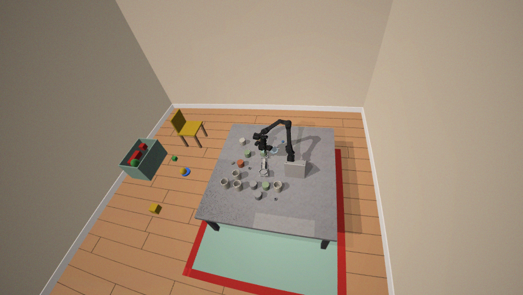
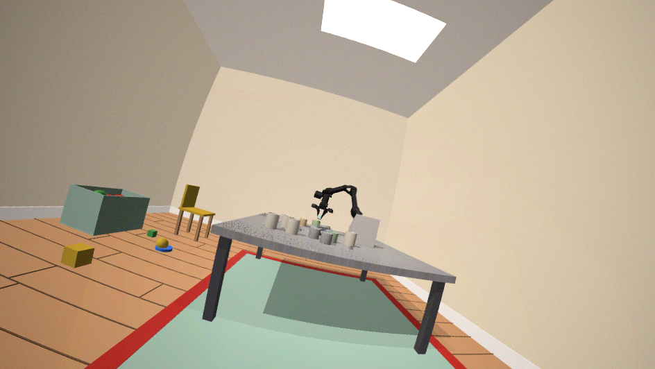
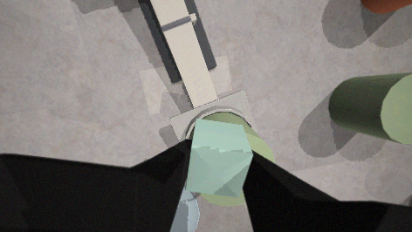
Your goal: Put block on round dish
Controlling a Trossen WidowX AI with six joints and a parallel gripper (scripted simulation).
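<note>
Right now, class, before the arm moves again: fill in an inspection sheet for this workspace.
Surface: grey table, crowded at the middle.
Job's things: mint block held in the air above a green cup that stands on one end of the balance; dish close beside, with nothing on it.
Clutter: many beige and green cups, one orange cup, a grey box by the arm.
Grippers: gripper shut on the block.
Cables: nothing seen.
Surroundings: chair, toy bin, loose toys on the floor, rug.
</note>
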